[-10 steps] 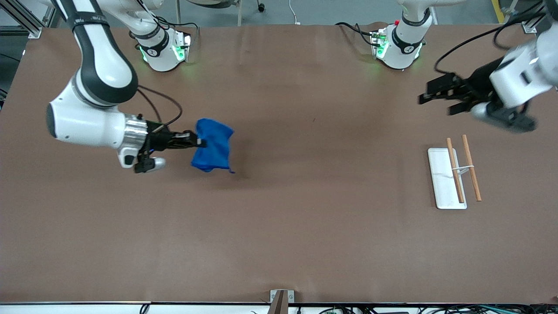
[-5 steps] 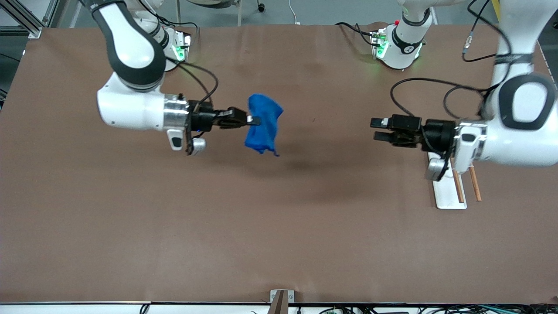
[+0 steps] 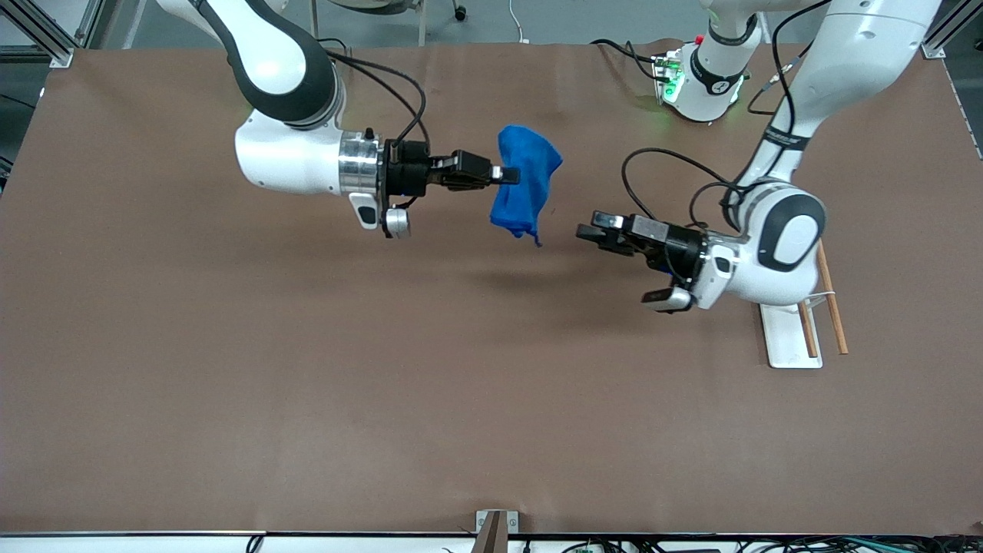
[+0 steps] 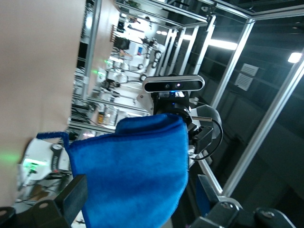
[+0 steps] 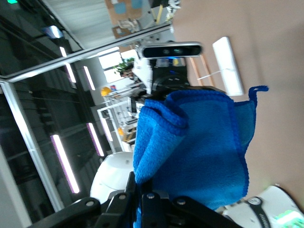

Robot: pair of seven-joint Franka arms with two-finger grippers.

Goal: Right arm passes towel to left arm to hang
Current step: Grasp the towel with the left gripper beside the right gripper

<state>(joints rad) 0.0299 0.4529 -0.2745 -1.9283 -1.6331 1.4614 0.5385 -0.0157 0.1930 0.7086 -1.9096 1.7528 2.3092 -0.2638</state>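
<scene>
Hanging long-axis down over mid-table, the towel is pinched in the right gripper, while the left gripper, fingers spread and empty, faces it just beside.

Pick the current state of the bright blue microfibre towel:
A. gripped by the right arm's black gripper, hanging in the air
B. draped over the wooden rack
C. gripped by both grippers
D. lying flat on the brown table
A: the right gripper is shut on the bright blue towel, which hangs above the table, while the open left gripper is apart from it.
</scene>
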